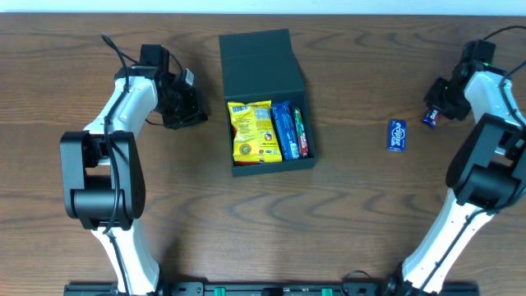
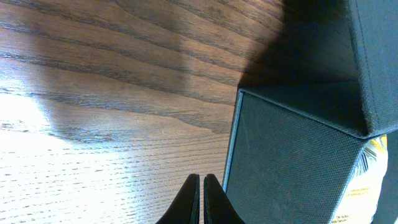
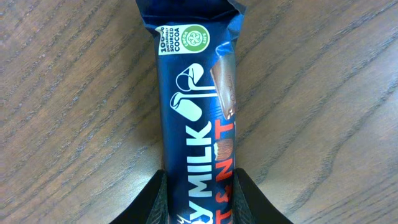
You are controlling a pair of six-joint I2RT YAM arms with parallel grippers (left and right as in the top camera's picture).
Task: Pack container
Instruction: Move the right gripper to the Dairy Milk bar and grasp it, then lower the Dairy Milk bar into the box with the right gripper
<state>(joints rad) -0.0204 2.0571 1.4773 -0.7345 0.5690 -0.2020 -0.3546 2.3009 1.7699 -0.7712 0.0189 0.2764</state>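
The dark teal container stands in the middle of the table with its flap lid folded back. Inside lie a yellow snack packet, a blue packet and a red-and-green bar. My left gripper is shut and empty, just left of the container; in the left wrist view its tips sit beside the container's wall. My right gripper is at the far right, low over the table. Its fingers are shut on the sides of a dark blue chocolate bar.
A second small blue bar lies on the wooden table between the container and my right gripper. A corner of the yellow packet shows past the container's edge in the left wrist view.
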